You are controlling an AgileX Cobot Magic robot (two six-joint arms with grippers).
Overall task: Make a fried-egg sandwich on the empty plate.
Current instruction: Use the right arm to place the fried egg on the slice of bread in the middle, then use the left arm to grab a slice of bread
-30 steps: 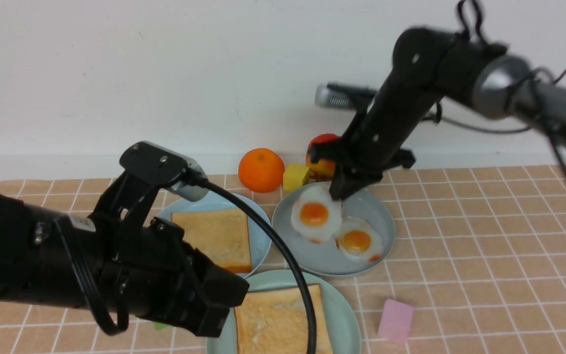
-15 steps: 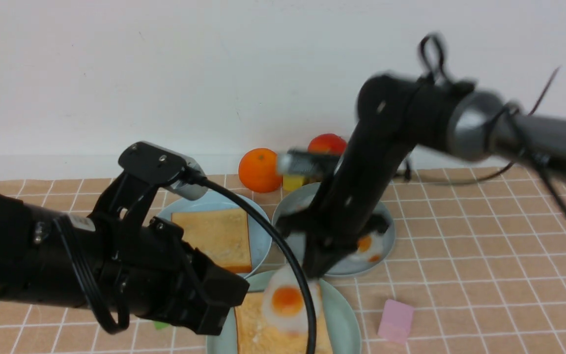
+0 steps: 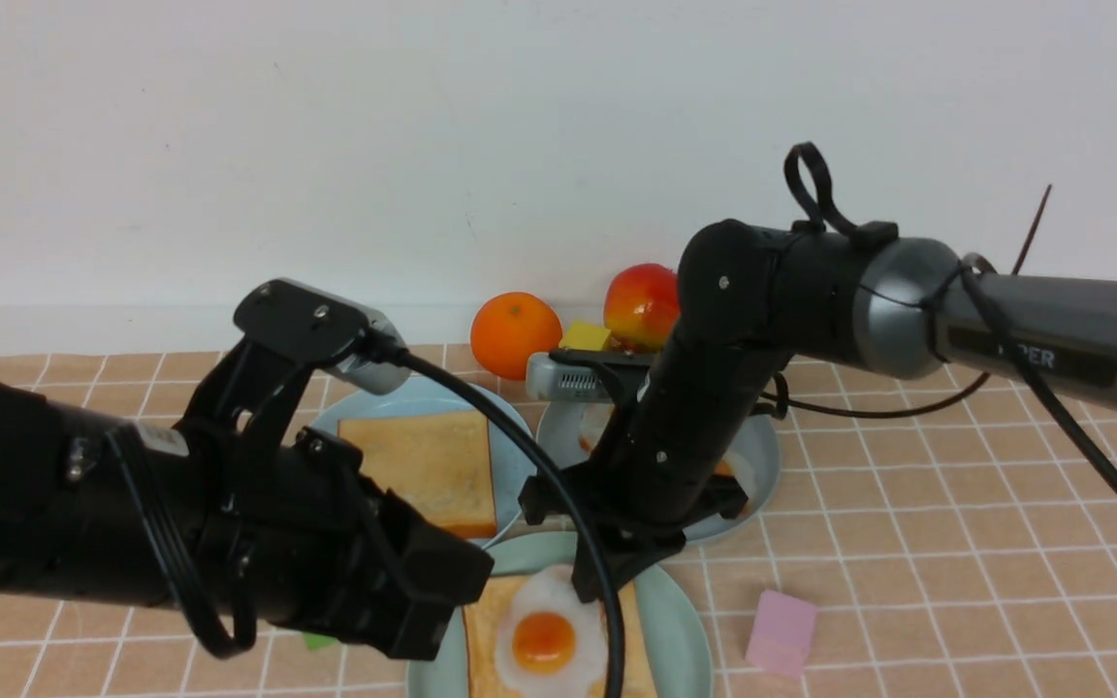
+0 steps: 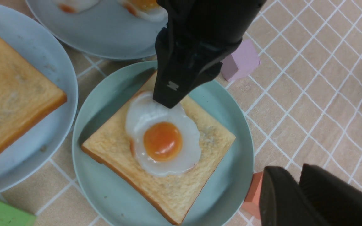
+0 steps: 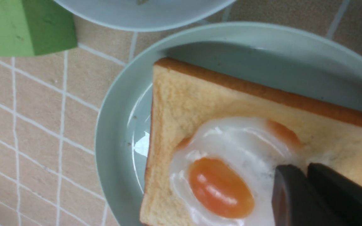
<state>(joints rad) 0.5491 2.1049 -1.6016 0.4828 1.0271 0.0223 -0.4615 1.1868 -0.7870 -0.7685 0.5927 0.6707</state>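
Egg (image 4: 162,138): lies flat, yolk up, about the middle of the lower toast (image 4: 206,141); the white sits inside the crusts.
Lower toast: flat on the plate (image 4: 105,94), with bare plate showing all round it.
Plate: nearest the robot of the three, between the two arms on the worktop (image 4: 309,94).
Stage (judged): base and filling are down; the top slice is not yet on.
Top toast (image 3: 423,465): lies flat and alone on the blue plate (image 3: 512,475), whose rim is just beside the plate's rim.
Bearing: from the plate, the top toast lies farther from the robot and to its left.
Axis: the slice is square, so no long axis governs the approach; any crust edge would serve.
Nearer arm: the left arm (image 3: 83,504), which already reaches in on that side.
Left claw (image 4: 295,171): hangs at the plate's left rim, fingers almost together, nothing between them.
Right claw (image 4: 168,102): points down at the egg's far edge, tips on the white. The fingers stand a thin slit apart; I cannot tell whether they pinch the white or merely rest on it.
Obstruction: the right arm (image 3: 811,281) crosses above the grey plate (image 4: 105,31) and the far side of the plate.
Risk (judged): if the right claw lifts with the white pinched, the egg would drag off centre. The top toast cannot go down until that arm clears.
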